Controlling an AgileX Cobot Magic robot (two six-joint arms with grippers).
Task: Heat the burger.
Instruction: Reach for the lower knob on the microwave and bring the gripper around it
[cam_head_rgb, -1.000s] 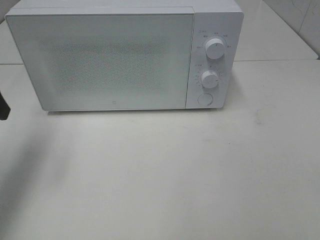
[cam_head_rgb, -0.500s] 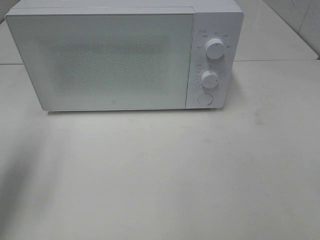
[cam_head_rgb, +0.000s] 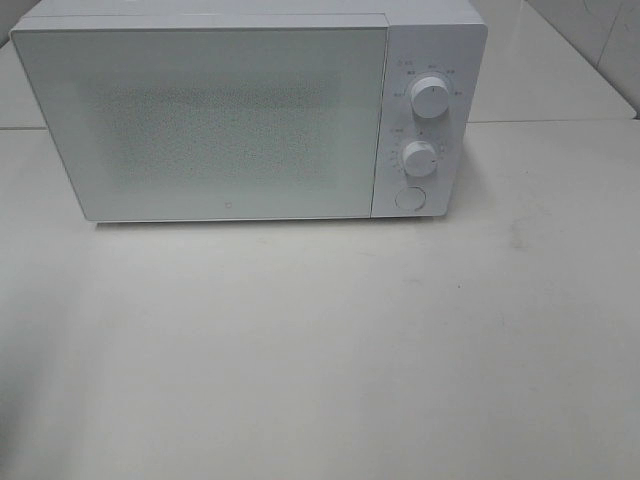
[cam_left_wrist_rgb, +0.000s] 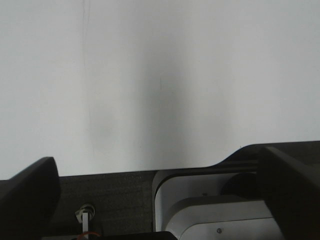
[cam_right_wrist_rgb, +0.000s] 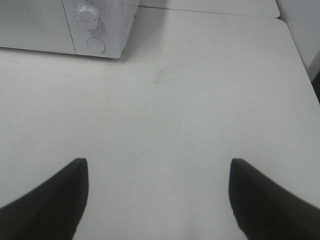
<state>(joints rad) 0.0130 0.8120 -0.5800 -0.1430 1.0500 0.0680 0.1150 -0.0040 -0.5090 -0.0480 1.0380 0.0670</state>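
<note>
White surface (cam_head_rgb: 330, 350), seen from the high camera, with a seam running across it near the far edge. A white microwave oven (cam_head_rgb: 250, 110) stands at the far edge and reaches from the far left corner past the middle. Its door (cam_head_rgb: 200, 120) is closed, and the speckled window shows nothing of the inside. On the control panel beside the door, an upper dial (cam_head_rgb: 430, 97) sits above a lower dial (cam_head_rgb: 419, 157), with a round button (cam_head_rgb: 409, 198) below both.

The burger appears in no view, so its place cannot be told.

Left wrist view: left tool (cam_left_wrist_rgb: 156, 155), jaws spread as wide as the picture, nothing between them, over bare surface. Right wrist view: right tool (cam_right_wrist_rgb: 157, 161), jaws wide apart and empty, over open surface on the near side of the oven's control-panel corner and well apart from it. Neither tool shows in the high view.
</note>
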